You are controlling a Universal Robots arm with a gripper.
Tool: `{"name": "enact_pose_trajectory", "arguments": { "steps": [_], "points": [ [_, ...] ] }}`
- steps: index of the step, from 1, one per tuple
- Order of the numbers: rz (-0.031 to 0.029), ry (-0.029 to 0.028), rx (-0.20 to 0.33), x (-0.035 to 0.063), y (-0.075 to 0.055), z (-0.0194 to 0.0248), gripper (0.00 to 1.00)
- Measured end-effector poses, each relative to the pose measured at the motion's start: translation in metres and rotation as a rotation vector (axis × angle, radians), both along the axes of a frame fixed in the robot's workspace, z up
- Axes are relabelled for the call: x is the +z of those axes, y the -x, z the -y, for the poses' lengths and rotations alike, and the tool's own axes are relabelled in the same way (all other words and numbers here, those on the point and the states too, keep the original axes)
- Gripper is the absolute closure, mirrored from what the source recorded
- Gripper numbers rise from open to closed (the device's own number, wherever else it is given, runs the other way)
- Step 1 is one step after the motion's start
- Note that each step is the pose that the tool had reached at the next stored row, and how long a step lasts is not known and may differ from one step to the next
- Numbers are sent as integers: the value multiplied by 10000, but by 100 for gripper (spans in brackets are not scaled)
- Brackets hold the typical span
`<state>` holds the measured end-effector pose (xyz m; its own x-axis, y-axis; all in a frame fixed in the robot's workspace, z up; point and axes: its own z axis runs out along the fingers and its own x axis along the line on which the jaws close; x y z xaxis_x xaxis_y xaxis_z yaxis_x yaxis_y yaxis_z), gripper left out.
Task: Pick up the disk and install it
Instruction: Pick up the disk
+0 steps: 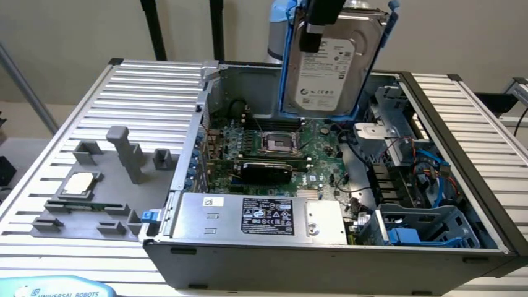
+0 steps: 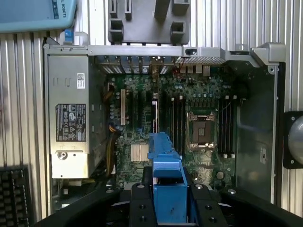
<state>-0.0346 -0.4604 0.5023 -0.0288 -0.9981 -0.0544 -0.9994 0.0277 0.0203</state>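
Observation:
The disk (image 1: 334, 68), a silver-grey hard drive with a white label and blue carrier rails, hangs upright above the back of the open computer case (image 1: 330, 263). My gripper (image 1: 322, 31) is shut on its upper end, and one black finger runs down over the label. In the wrist view the blue rail of the disk (image 2: 165, 184) sticks out between my black fingers (image 2: 141, 204), over the motherboard (image 2: 156, 123) far below. The disk touches nothing in the case.
A silver power supply with a black label (image 1: 259, 216) fills the case's near side. A blue drive cage (image 1: 425, 226) sits at the exterior view's right. A grey fixture (image 1: 123, 161) with a square chip (image 1: 78, 184) lies on the ribbed table.

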Motion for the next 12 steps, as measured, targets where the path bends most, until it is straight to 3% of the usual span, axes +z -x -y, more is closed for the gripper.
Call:
{"name": "enact_pose_trajectory", "arguments": {
  "steps": [2,12],
  "points": [
    [0,0,1,0,-79,44,67],
    [0,1,0,-4,-352,352,67]
  ]
}}
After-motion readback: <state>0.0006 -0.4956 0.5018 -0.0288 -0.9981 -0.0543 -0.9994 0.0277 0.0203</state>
